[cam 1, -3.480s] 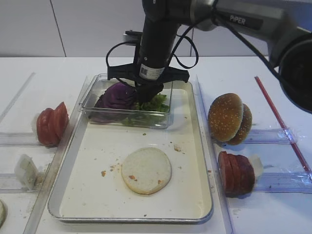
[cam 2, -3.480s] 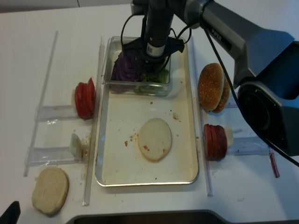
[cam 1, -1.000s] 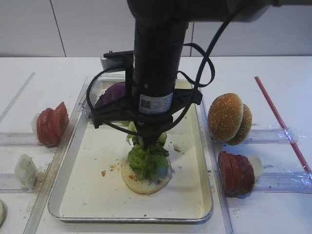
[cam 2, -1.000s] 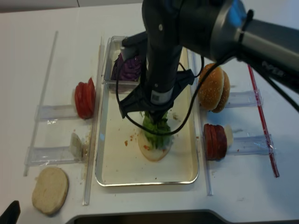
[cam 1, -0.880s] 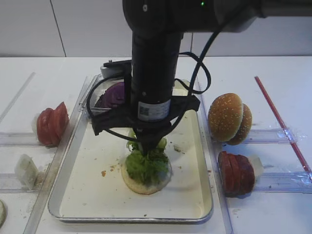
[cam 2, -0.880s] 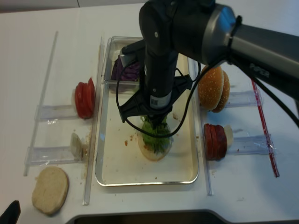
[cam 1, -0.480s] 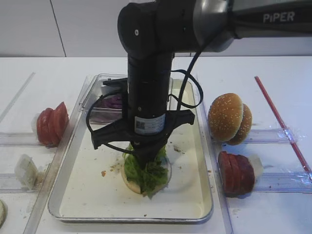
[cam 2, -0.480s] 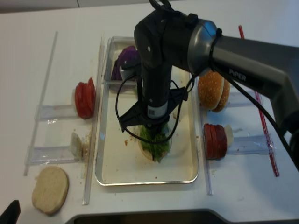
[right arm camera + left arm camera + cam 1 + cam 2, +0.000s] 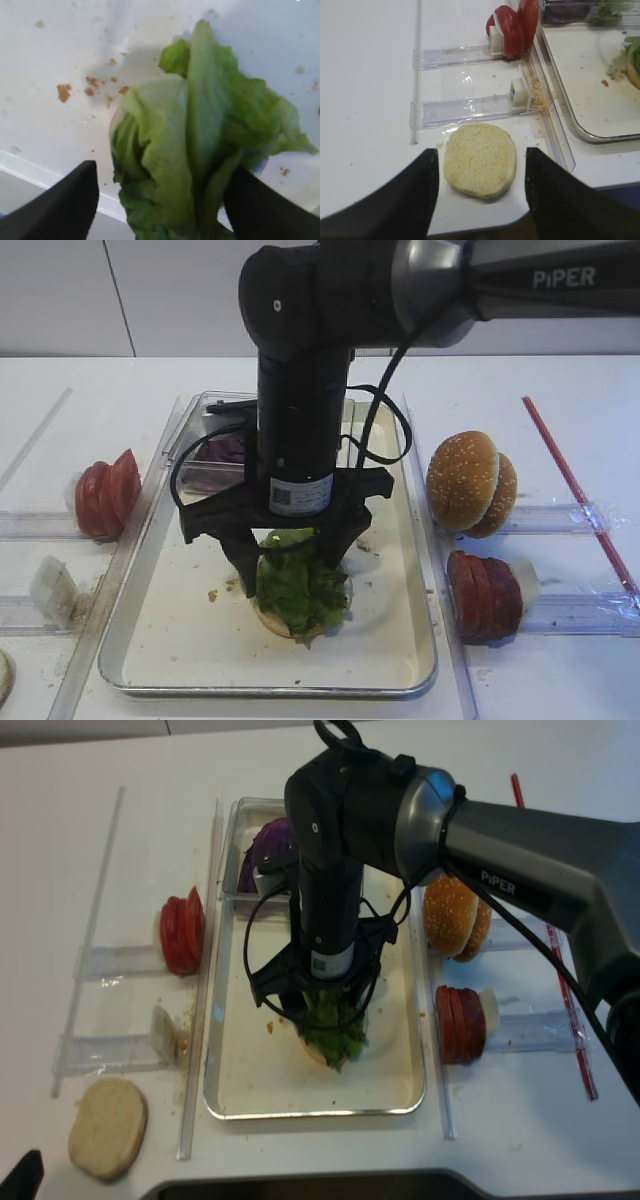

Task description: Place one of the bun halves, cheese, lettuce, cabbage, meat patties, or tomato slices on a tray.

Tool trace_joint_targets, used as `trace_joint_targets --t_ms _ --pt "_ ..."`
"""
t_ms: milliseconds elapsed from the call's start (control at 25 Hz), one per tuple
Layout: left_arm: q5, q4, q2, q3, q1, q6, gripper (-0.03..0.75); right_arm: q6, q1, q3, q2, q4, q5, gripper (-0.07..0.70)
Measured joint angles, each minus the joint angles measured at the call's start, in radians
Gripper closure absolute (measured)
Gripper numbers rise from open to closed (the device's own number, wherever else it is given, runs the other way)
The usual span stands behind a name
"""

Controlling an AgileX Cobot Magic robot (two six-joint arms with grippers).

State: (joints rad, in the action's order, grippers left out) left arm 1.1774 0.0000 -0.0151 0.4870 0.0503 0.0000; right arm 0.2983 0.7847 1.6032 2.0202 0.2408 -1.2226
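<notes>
The lettuce point(image 9: 296, 588) point(image 9: 333, 1020) lies on the flat pale bun half point(image 9: 266, 618) in the middle of the tray point(image 9: 270, 686) point(image 9: 310, 1112). My right gripper point(image 9: 290, 558) point(image 9: 314, 1008) stands straight over it, open, one finger on each side of the leaves. The right wrist view is filled by the lettuce point(image 9: 200, 145), with the dark fingers point(image 9: 65, 205) wide apart and the right one against the leaves. My left gripper point(image 9: 481, 151) hangs open above another flat bun half point(image 9: 480, 161) on the table, left of the tray point(image 9: 590, 135).
A clear box holding purple cabbage point(image 9: 230, 452) point(image 9: 272, 844) sits at the tray's far end. Tomato slices point(image 9: 105, 492) point(image 9: 517, 27) stand in a rack on the left. On the right are sesame bun halves point(image 9: 470, 483) and meat patties point(image 9: 483, 595). A red rod point(image 9: 575, 490) lies far right.
My right gripper came down with the lettuce onto the bun half, then spread its fingers. The lettuce now rests on the bun half.
</notes>
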Motion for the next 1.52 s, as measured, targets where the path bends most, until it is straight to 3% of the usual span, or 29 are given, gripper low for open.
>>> trace_joint_targets --t_ms 840,1320,1520 --pt "0.0 0.0 0.0 0.0 0.0 0.0 0.358 0.025 -0.011 0.0 -0.254 -0.054 -0.01 0.067" --pt "0.0 0.0 0.0 0.0 0.0 0.0 0.358 0.005 -0.233 -0.008 -0.463 -0.175 -0.019 0.067" --pt "0.0 0.0 0.0 0.0 0.0 0.0 0.358 -0.029 -0.378 -0.094 -0.575 -0.224 -0.022 0.067"
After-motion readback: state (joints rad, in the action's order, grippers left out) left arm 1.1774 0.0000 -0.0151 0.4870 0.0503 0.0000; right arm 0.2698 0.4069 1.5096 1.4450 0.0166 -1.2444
